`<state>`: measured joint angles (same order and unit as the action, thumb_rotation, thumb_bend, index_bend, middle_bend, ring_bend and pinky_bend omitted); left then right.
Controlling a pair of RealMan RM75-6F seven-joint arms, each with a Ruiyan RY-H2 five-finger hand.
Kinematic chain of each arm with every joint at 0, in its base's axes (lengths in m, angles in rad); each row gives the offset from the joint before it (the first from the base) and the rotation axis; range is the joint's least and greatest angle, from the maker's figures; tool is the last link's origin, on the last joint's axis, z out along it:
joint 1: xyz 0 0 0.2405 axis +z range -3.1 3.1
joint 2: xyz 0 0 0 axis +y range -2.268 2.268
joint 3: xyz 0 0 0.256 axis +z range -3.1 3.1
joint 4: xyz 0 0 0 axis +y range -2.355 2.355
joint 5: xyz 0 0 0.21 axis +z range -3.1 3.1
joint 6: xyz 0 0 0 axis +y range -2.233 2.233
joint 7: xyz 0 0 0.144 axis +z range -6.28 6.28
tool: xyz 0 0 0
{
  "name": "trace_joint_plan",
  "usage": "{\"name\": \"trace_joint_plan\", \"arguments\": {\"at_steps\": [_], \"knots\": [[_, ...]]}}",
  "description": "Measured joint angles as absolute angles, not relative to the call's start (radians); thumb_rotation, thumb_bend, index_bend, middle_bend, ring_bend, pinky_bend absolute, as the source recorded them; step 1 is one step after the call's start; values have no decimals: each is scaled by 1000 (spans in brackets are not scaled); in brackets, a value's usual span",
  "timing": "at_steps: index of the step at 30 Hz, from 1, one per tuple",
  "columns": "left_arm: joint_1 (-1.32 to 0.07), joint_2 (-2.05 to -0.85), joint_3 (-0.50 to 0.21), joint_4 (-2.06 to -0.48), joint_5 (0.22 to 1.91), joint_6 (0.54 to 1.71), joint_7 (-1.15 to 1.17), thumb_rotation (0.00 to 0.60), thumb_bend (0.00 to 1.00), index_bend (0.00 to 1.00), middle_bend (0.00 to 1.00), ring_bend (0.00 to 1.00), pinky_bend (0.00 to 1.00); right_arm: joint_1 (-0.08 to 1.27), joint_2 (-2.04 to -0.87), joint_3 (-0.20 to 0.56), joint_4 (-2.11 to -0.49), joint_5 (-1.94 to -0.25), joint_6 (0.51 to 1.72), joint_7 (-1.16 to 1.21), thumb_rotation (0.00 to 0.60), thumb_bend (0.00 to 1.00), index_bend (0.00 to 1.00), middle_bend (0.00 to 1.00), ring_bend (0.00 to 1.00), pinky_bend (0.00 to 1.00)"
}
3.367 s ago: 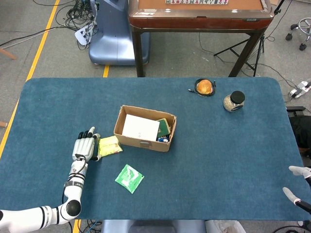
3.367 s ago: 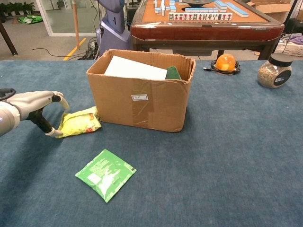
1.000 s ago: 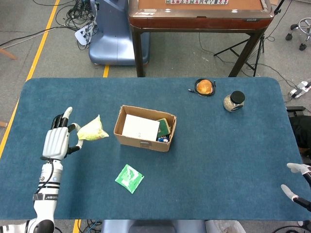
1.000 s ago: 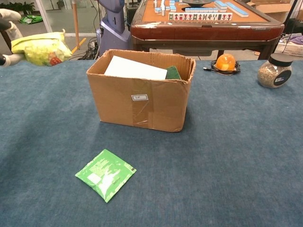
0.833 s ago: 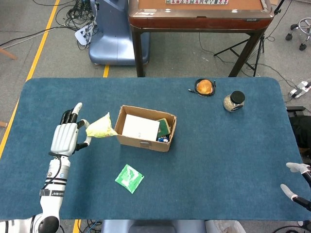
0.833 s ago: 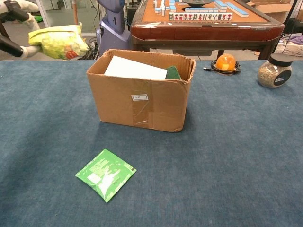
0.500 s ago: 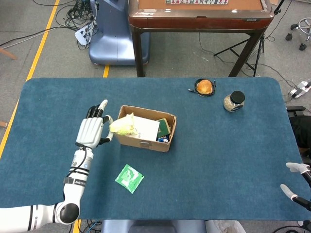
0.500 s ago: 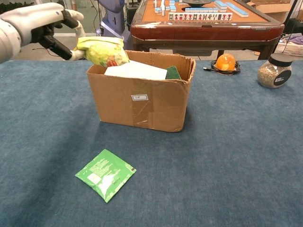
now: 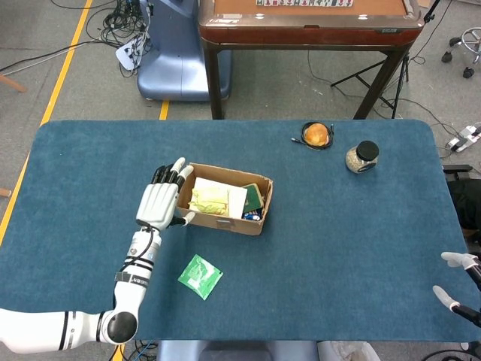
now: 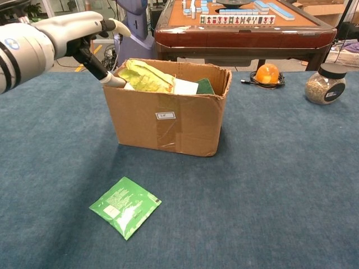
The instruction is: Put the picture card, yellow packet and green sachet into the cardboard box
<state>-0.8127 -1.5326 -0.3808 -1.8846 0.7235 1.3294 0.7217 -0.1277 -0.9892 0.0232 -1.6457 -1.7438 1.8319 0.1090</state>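
Observation:
The cardboard box (image 9: 225, 222) (image 10: 168, 120) stands left of the table's middle. Inside it the yellow packet (image 9: 209, 200) (image 10: 143, 77) lies on top of the white picture card (image 9: 237, 198) (image 10: 185, 87). My left hand (image 9: 159, 204) (image 10: 67, 35) hovers at the box's left rim with its fingers spread; its thumb tip is beside the packet and nothing is in its grasp. The green sachet (image 9: 200, 276) (image 10: 124, 206) lies flat on the cloth in front of the box. My right hand (image 9: 460, 289) shows only at the head view's bottom right edge, fingers apart and empty.
A dark green item (image 9: 252, 197) (image 10: 205, 86) is also in the box. An orange object on a black coil (image 9: 316, 134) (image 10: 267, 73) and a black-lidded jar (image 9: 362, 156) (image 10: 325, 84) stand at the back right. A mahjong table (image 9: 308, 22) stands beyond the far edge.
My left hand lifted the yellow packet from the cloth, carried it right over the box and let it go; it now lies on the card inside. The right hand barely moved.

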Motion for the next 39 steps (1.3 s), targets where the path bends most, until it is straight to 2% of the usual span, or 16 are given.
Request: {"name": "trace_joint_plan", "arguments": {"at_steps": [8, 18, 22, 28, 33, 39], "knots": [[-733, -1439, -294, -2048, 829, 1396, 699, 600, 169, 134, 0, 0, 19, -123, -991, 24, -1649, -1738, 1820, 102, 600, 49, 389, 480, 360, 416], [-597, -1313, -104, -2196, 980, 1464, 689, 600, 168, 188, 0, 0, 19, -129, -988, 30, -1653, -1717, 1826, 105, 600, 49, 388, 480, 360, 416], [-563, -1288, -44, -2206, 1040, 1461, 675, 600, 169, 259, 0, 0, 19, -137, -984, 33, -1652, -1710, 1842, 118, 600, 49, 388, 480, 360, 416], [-533, -1233, 39, -2172, 1168, 1373, 570, 600, 169, 306, 0, 0, 19, -147, -980, 32, -1649, -1712, 1857, 126, 600, 48, 389, 480, 360, 416], [-534, -1157, 104, -2103, 1297, 1250, 477, 600, 169, 284, 0, 0, 23, -153, -978, 34, -1647, -1707, 1866, 135, 600, 49, 389, 480, 359, 416], [-533, -1128, 153, -1993, 1455, 1185, 447, 600, 169, 220, 0, 0, 135, -159, -977, 33, -1647, -1710, 1872, 131, 600, 49, 389, 480, 360, 416]]}}
